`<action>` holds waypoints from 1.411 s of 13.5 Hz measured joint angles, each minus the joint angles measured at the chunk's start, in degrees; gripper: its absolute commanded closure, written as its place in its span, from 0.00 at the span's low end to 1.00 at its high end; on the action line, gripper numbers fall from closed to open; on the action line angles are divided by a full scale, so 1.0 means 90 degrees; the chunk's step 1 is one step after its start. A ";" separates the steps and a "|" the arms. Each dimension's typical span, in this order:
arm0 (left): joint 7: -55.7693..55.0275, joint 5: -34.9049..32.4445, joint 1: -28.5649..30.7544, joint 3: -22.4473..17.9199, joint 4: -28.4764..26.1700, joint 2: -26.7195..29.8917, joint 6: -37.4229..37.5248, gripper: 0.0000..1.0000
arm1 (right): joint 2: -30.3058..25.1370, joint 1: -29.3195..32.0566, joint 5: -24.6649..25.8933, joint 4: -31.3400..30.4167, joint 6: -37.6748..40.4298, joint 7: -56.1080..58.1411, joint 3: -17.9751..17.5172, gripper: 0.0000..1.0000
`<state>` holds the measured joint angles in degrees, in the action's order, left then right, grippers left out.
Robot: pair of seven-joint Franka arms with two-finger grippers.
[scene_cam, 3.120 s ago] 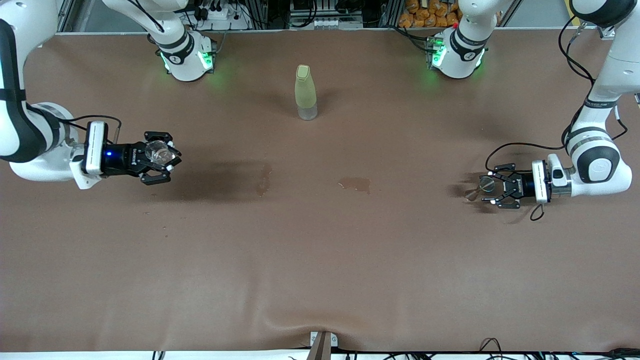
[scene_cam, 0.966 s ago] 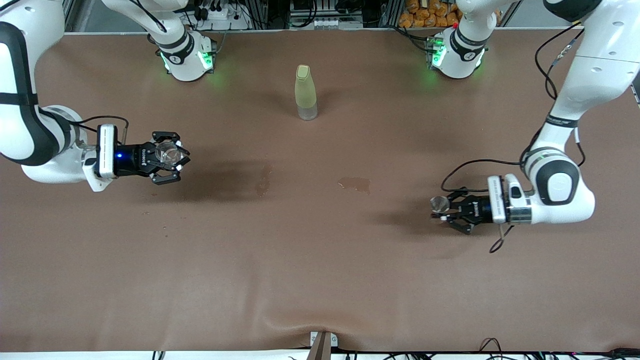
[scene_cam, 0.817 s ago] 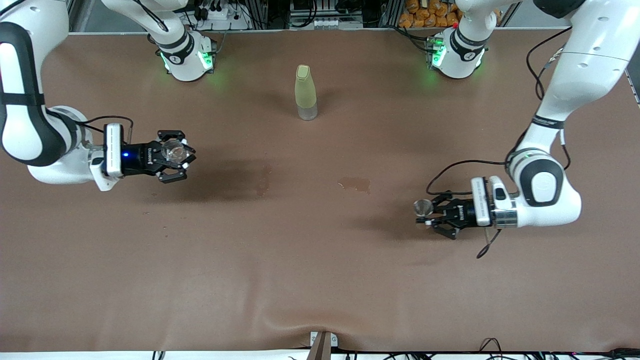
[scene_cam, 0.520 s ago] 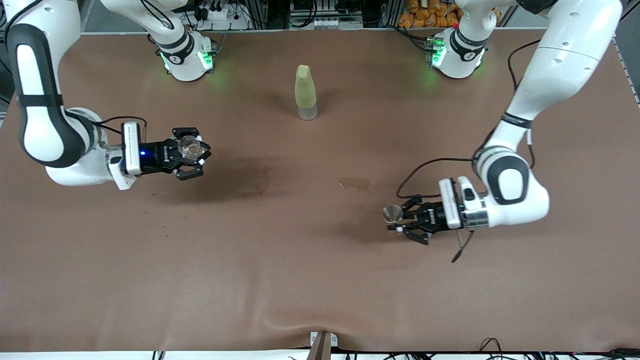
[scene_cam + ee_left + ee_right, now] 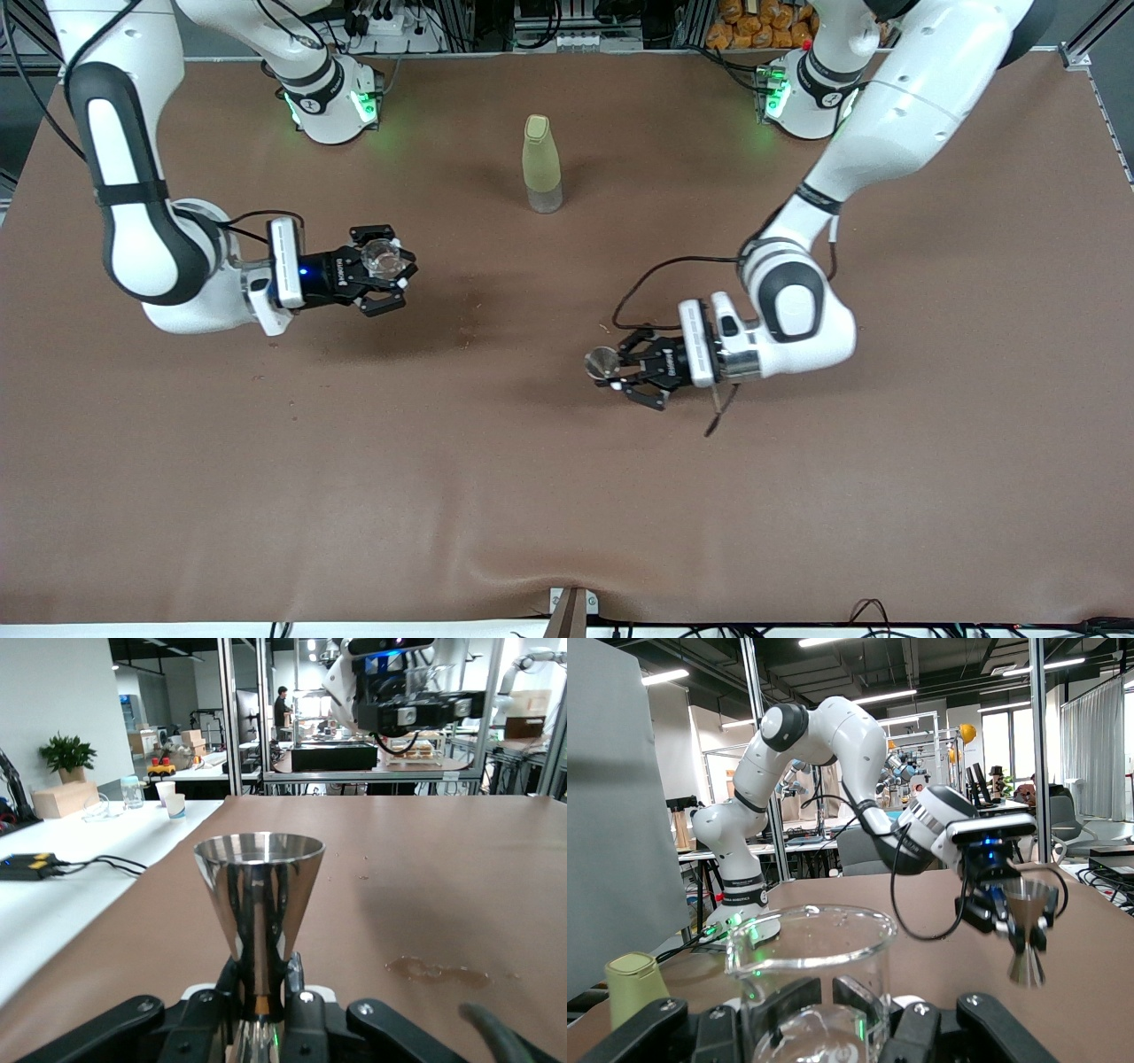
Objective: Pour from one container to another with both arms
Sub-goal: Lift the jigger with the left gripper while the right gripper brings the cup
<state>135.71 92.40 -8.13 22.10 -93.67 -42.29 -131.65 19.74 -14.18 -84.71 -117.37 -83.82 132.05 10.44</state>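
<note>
**Two arms, each holding a vessel above the brown table**

Above the table (image 5: 567,496), toward the right arm's end from the bottle (image 5: 541,164), the right gripper (image 5: 383,270) is clenched around a clear glass beaker (image 5: 382,260). In the right wrist view the beaker (image 5: 808,979) stands upright between the black fingers (image 5: 642,1028), its rim open and level. The yellow-green bottle, with its cap (image 5: 631,985) on, stands upright on the table between the two arm bases and well apart from both grippers.

The left gripper (image 5: 631,370) hangs over the table on the front-camera side of the bottle, toward the left arm's end, and grasps a small metal measuring cup (image 5: 603,361). The left wrist view shows this cup (image 5: 259,904) as a shiny upright cone, wide mouth up, pinched at its narrow waist between the fingers (image 5: 297,979). The same cup (image 5: 1028,930) shows in the right wrist view, held clear of the table by the left gripper (image 5: 1010,917).

A small wet stain (image 5: 434,971) lies on the table just beside the left gripper, toward the bottle. A second faint stain (image 5: 467,330) lies between the two grippers.
</note>
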 measured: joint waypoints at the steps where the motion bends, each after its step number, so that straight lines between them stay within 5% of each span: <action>1: 0.0003 0.0175 -0.0197 -0.0005 0.0048 -0.0098 -0.0145 1.00 | 0.0012 -0.0102 -0.0126 -0.0050 -0.0050 0.0008 -0.0001 1.00; 11: 0.0567 0.1442 -0.1686 -0.0266 0.1026 -0.0957 -0.0974 1.00 | 0.0039 -0.1023 -0.1456 -0.0566 -0.0811 0.0433 -0.0005 1.00; 19: 0.1040 0.2012 -0.2311 -0.0687 0.1099 -0.0996 -0.0983 1.00 | 0.0206 -0.1465 -0.2224 -0.0636 -0.1171 0.0679 -0.0006 1.00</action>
<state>145.07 110.51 -28.93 15.91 -83.78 -51.25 -140.49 21.60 -27.36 -104.72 -123.09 -94.36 138.16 10.39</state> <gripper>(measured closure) 0.789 0.850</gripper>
